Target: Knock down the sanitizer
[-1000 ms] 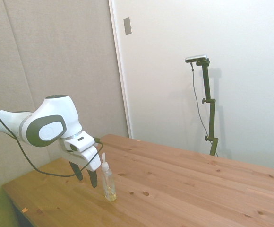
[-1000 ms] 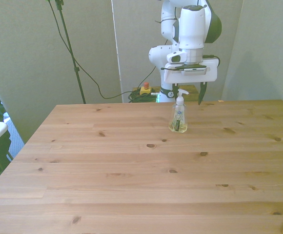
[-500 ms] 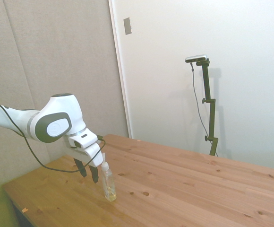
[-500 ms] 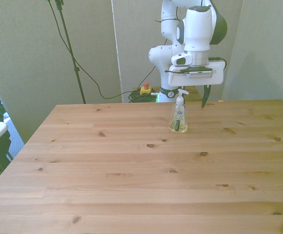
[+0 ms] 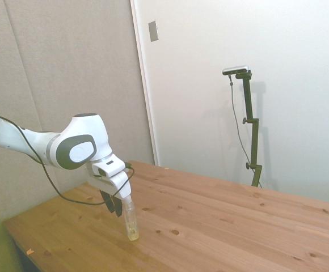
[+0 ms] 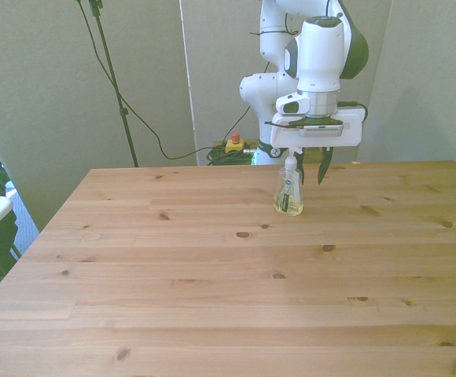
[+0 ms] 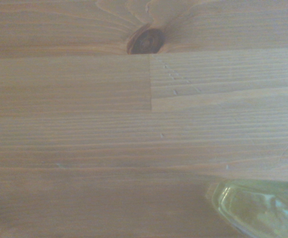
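Clear bottle (image 5: pixel 131 222) upright under the hand (image 5: pixel 114 204)
Side view: the hand, fingers apart, is at the pump top and the bottle stands upright on the bench (image 5: pixel 221 226), as it did half a second ago. Front view: the bottle (image 6: pixel 288 194) sits near the bench's (image 6: pixel 212 283) far edge, the hand (image 6: pixel 302 166) now lower over it. Wrist view: the base (image 7: pixel 258 206) shows, blurred.

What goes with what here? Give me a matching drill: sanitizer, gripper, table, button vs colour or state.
Things:
1. sanitizer
2. gripper
3. table
4. button

Colour or state:
a. light wood
b. red on a yellow base
c. open, at pump-top height
d. clear, yellowish at the base, on its base

Pairs: 1-d, 2-c, 3-a, 4-b
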Robot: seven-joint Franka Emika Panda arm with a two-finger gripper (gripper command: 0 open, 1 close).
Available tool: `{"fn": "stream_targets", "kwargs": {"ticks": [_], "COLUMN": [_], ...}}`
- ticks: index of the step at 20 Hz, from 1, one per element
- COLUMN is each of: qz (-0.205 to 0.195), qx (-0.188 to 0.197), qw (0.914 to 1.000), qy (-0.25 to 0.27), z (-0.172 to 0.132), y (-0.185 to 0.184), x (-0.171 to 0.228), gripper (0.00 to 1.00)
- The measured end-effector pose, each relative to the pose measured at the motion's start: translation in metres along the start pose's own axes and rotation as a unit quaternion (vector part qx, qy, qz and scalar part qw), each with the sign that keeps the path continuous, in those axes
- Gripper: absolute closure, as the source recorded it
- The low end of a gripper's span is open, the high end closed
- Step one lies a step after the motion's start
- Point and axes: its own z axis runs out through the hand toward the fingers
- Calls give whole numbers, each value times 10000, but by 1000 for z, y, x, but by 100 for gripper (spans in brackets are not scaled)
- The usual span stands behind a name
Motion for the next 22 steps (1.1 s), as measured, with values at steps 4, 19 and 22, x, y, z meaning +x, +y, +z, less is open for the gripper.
{"fn": "stream_targets", "kwargs": {"ticks": [4,19,22], "qz": [17,421,578], "qx": [-16,98,85], "qw": [10000,9990,9981], "qy": [4,134,199], "z": [1,-15,-17], "y": [1,26,32], "x": [1,36,58], "gripper": [100,100,100]}}
